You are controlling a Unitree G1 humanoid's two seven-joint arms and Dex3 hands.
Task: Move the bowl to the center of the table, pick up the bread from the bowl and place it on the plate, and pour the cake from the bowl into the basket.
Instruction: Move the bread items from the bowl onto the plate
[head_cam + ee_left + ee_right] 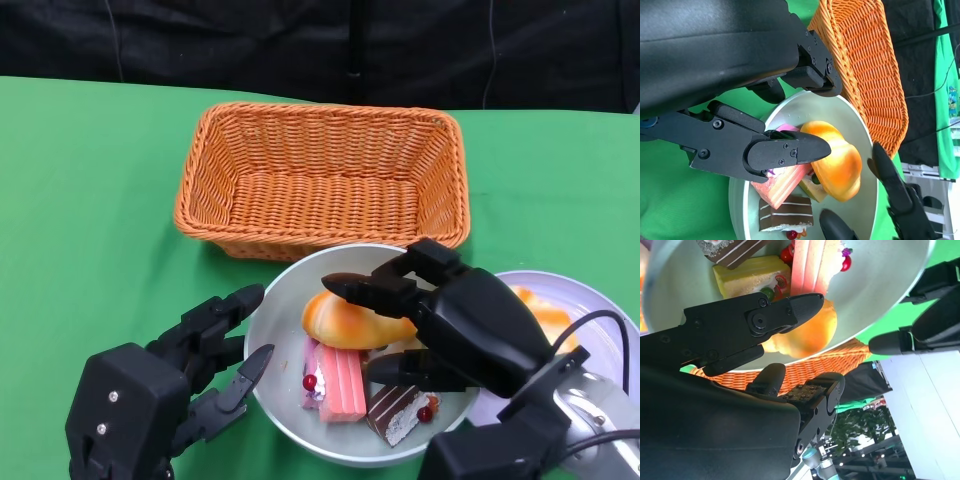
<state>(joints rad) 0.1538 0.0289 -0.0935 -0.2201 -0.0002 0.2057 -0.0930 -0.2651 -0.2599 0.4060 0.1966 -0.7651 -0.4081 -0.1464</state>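
The right hand (pixel 425 320) hovers fingers apart over the glossy bread (pixel 352 320) (holding nothing); the left hand (pixel 205 365) hovers open beside the smooth round bowl (pixel 285 385), woven basket (pixel 322 178) behind, on the green tabletop (pixel 90 200).

A green cloth (pixel 90 180) covers your bench from edge to edge, smooth and bright. Behind its far edge you see a black backdrop (pixel 250 45) with thin cables (pixel 492 50) hanging down it. In your right wrist view, a white panel (pixel 935 405) and dark green foliage (pixel 860 427) stand beyond the bench.
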